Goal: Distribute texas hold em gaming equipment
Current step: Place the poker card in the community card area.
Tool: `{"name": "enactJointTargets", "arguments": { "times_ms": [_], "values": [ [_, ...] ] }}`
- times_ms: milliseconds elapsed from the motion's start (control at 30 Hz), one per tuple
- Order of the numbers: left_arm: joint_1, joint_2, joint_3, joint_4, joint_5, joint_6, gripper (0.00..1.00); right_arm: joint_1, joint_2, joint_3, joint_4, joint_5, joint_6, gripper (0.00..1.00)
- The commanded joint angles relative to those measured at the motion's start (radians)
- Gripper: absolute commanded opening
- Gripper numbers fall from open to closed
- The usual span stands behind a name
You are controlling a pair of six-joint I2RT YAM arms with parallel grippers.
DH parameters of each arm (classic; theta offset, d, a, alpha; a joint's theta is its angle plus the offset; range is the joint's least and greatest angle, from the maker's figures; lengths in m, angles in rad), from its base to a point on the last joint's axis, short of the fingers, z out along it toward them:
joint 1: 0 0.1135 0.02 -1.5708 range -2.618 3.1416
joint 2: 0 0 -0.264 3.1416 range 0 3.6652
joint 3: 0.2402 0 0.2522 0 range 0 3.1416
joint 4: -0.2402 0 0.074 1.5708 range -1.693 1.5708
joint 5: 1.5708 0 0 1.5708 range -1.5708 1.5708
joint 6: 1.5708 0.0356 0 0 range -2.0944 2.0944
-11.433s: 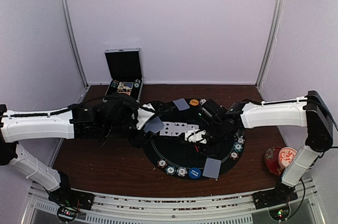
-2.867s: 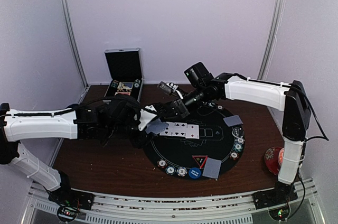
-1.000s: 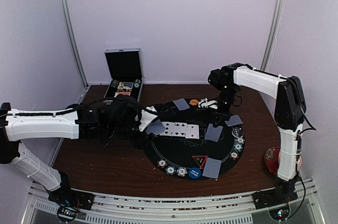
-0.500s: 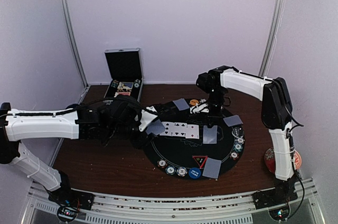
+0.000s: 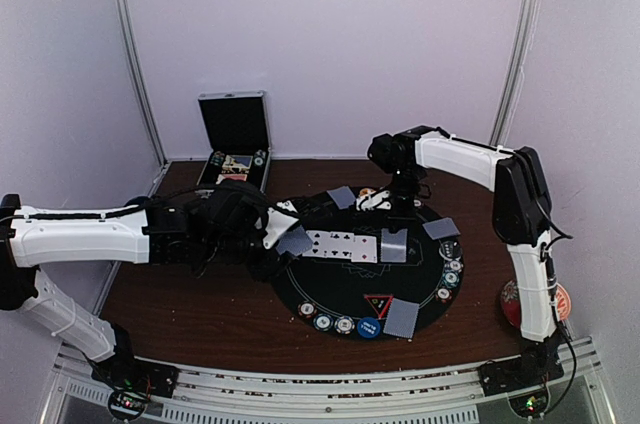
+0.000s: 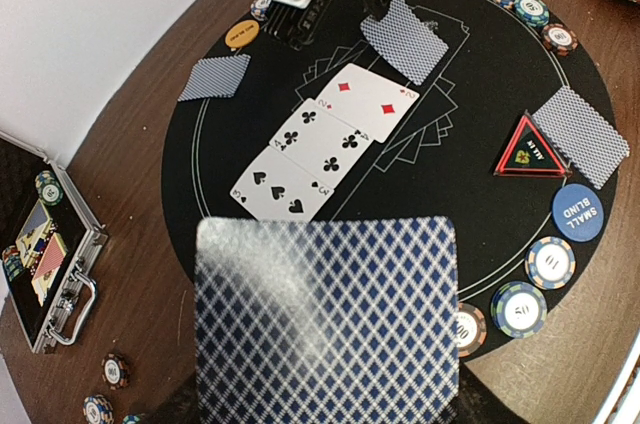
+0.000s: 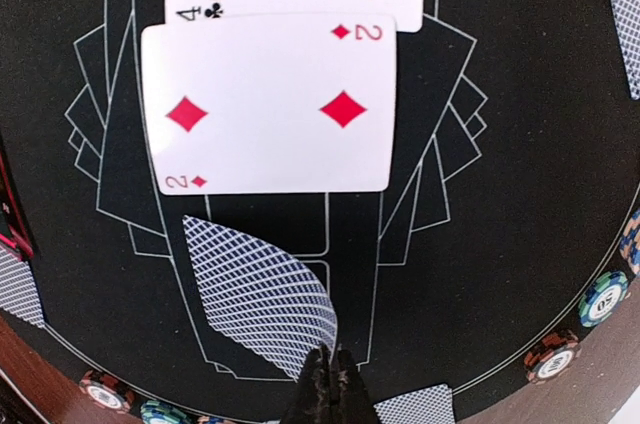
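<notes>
My left gripper (image 5: 272, 234) is shut on a deck of blue-backed playing cards (image 6: 327, 319) held over the near left rim of the round black mat (image 5: 330, 289); the deck hides its fingers in the left wrist view. Pinched shut in my right gripper (image 7: 329, 369) is the corner of one face-down card (image 7: 262, 294). That card bends against the mat just beyond the two of diamonds (image 7: 268, 104), which ends the face-up row (image 5: 340, 244). The red triangle marker (image 5: 378, 304), blue disc (image 5: 368, 328) and chips (image 5: 322, 322) line the near rim.
Face-down cards lie at the mat's far (image 5: 343, 197), right (image 5: 441, 229) and near (image 5: 401, 318) edges. An orange disc (image 5: 368, 194) sits by the far rim. An open metal case (image 5: 233, 144) stands at the back left. The red cup and saucer (image 5: 520, 302) are at the right.
The right arm has carried its card leftward and down from the mat's right side to the end of the face-up row. The left arm and its deck have stayed still.
</notes>
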Motion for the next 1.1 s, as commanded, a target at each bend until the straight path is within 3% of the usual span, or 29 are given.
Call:
{"name": "enactJointTargets", "arguments": {
  "times_ms": [0, 500, 700, 1067],
  "values": [
    [-0.002, 0.001, 0.007, 0.043, -0.002, 0.007, 0.64, 0.007, 0.009, -0.016, 0.067, 0.028, 0.018, 0.00],
    [-0.002, 0.000, 0.006, 0.043, -0.002, 0.005, 0.64, 0.019, 0.043, -0.050, 0.117, 0.063, 0.033, 0.00],
    [-0.002, 0.003, 0.006, 0.044, -0.002, 0.006, 0.64, 0.019, 0.035, -0.061, 0.150, 0.089, 0.041, 0.16],
    [-0.002, 0.004, 0.007, 0.044, -0.005, 0.005, 0.64, 0.019, 0.017, -0.069, 0.184, 0.109, 0.057, 0.28]
  ]
}}
